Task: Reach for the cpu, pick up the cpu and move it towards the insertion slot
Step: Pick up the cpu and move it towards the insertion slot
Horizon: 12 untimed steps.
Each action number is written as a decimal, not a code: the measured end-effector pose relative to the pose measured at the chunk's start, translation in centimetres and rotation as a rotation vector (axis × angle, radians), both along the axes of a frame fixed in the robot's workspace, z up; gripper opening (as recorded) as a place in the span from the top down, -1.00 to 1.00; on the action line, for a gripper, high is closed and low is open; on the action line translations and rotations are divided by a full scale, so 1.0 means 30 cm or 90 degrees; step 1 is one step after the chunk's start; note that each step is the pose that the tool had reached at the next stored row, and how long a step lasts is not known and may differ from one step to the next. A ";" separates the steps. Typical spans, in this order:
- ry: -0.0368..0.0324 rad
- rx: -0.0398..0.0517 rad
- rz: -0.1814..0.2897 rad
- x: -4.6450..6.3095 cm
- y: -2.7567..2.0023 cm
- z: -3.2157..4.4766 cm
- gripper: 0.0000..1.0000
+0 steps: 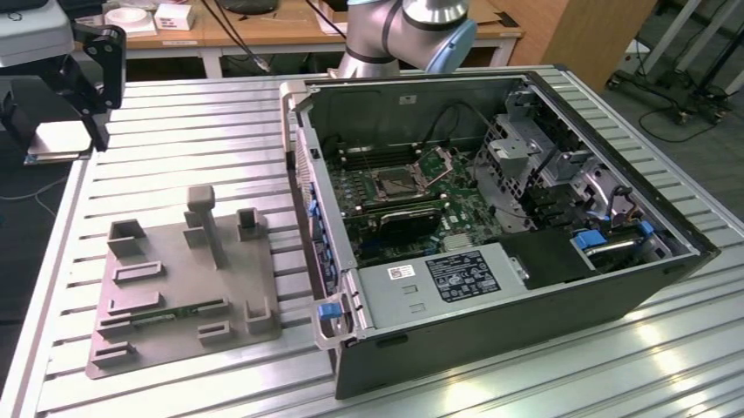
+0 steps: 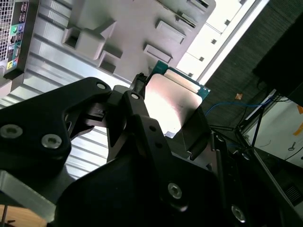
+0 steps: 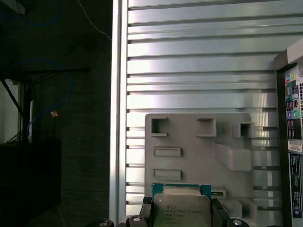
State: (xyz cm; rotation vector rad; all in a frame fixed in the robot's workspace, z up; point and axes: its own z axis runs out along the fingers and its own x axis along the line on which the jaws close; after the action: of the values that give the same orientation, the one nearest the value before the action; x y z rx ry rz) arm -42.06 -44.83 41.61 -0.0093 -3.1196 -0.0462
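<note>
So right now the tool (image 3: 182, 218) is pinching the cpu (image 2: 171, 101) by two opposite edges. In the first wrist view a black finger (image 3: 218, 212) sits on each side of it, with the shiny metal lid left bare between them. In the exterior view the chip hangs up off the counter (image 1: 209, 131), out at that view's left near the counter's edge. That's well apart from the insertion slot (image 1: 395, 181), which sits inside the open computer case (image 1: 651, 218). The grey holder tray (image 1: 174, 261) lies on the counter between the two.

Handling-wise, I'd say this thing is light, thin and totally stiff, so weight isn't the problem. The lid looks slick, so squeezing it flat top to bottom seems like a bad idea, and the underside contacts are probably the fragile bit. Edge grip on the green board, like it has now, looks like the right call to me. I'd worry more about it twisting or sliding between the fingers than about dropping it.
</note>
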 end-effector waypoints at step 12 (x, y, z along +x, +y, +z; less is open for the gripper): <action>0.0000 0.0000 0.000 0.015 0.000 0.000 -0.09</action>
State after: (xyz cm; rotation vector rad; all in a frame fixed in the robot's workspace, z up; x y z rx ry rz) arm -41.61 -44.82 41.61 -0.0093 -3.1196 -0.0462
